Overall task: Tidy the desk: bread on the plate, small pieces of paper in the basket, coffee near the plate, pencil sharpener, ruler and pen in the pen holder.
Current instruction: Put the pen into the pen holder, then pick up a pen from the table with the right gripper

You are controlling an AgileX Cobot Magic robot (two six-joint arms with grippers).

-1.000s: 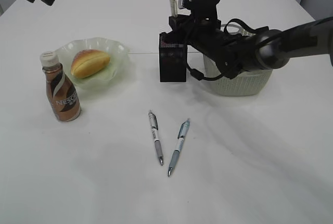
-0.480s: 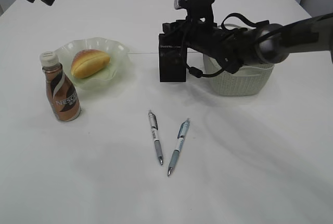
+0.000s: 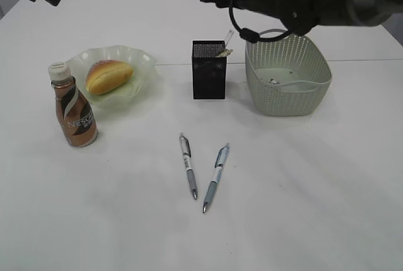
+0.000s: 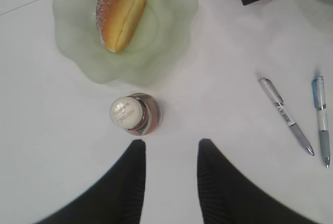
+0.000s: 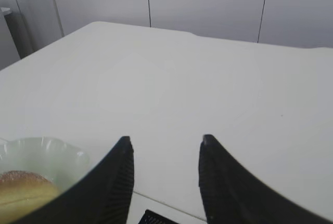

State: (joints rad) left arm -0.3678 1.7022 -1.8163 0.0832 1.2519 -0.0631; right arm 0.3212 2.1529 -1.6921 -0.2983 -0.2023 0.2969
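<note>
1. Bread (image 3: 109, 75): on the green plate (image 3: 141, 63), left of centre in the exterior view. Placed.
2. Coffee bottle (image 3: 73, 108): upright on the table (image 3: 302, 195), just beside the plate, lower left. Placed.
3. Pen holder (image 3: 208, 69): black mesh box, upper centre; a ruler (image 3: 225, 44) leans out of its right corner.
4. Basket (image 3: 286, 75): pale, right of the holder, near it but apart; small scraps lie inside, too small to name.
5. Two pens, centre foreground, apart from all else: white pen (image 3: 188, 165) and blue pen (image 3: 215, 177), lying near each other, tips toward the lower edge. Outstanding items.
6. Handling, by judgement: pens are light, stiff and smooth, apt to roll. Take one across the barrel near its middle or the rubber grip; close fully, since the barrel is thin.
7. Left hand (image 4: 169, 153): high above the bottle, fingers parted, holding nothing; upper left corner of the exterior view.
8. Right hand (image 5: 164, 148): fingers parted, nothing between them; camera looks across the far table.
9. Change from a second ago: the right arm then hung low over the holder, with a thin item upright at the hand; it is now lifted to the upper edge of the frame, and the ruler stands in the holder. Pens, bottle and plate unmoved.
</note>
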